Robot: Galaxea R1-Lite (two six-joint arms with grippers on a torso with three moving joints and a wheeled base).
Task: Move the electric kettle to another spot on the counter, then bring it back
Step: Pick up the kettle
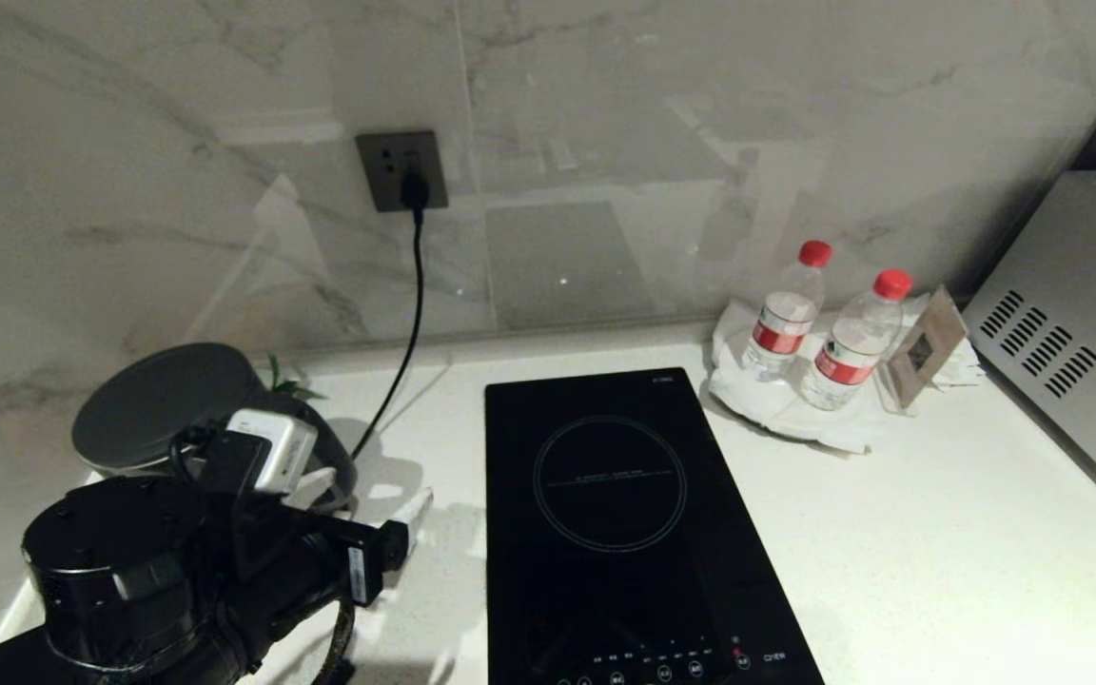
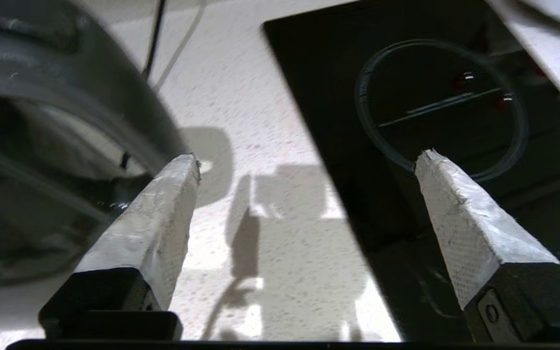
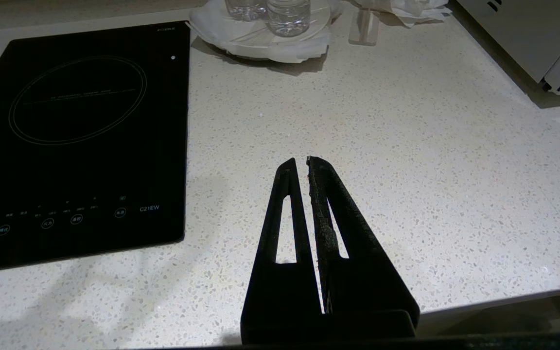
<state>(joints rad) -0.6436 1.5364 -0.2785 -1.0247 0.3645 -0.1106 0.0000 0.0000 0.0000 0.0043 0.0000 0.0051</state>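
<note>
Black electric kettle (image 1: 163,404) stands on the surface (image 1: 938,533) at far left, my left end effector (image 2: 307,160) spread empty beside it, so I judge a placement finished.

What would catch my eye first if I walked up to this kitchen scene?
Probably the glossy black cooktop set in the middle of the white counter. At the left, the robot's left end effector stands wide open beside the electric kettle; two red-capped water bottles stand by the wall.
</note>
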